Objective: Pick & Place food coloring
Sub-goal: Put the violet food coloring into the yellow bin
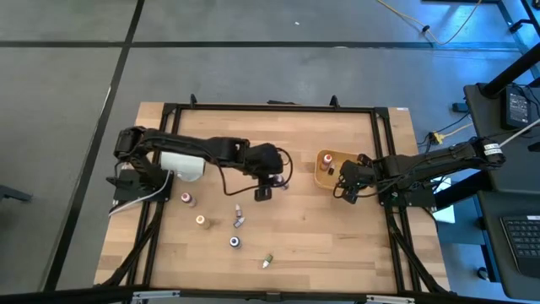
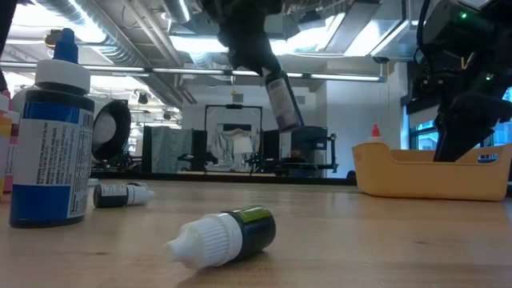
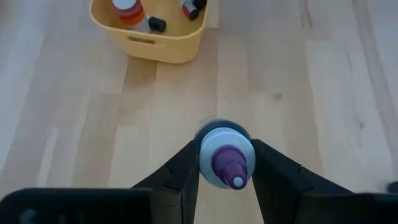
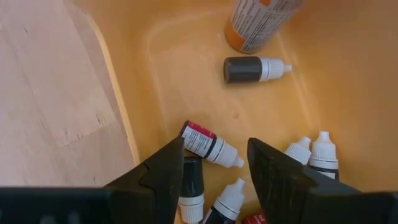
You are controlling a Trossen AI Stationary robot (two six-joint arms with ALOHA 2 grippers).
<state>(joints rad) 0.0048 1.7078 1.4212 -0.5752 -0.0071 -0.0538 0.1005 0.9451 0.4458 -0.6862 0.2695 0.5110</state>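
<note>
My left tool (image 3: 225, 171) is clenched on a purple-capped bottle (image 3: 226, 158), lifted above the counter (image 1: 337, 245) so it can travel toward the yellow tray (image 3: 163, 46). My right tool (image 4: 214, 165) hangs released over that tray, where several bottles lie; other bottles wait on the counter.

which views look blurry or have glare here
Left wrist view: the purple-capped bottle held in the left end effector looks soft, slightly smeared. Low view: ceiling lights glare, the near green bottle is sharp. Right wrist view: tray evenly lit.
</note>
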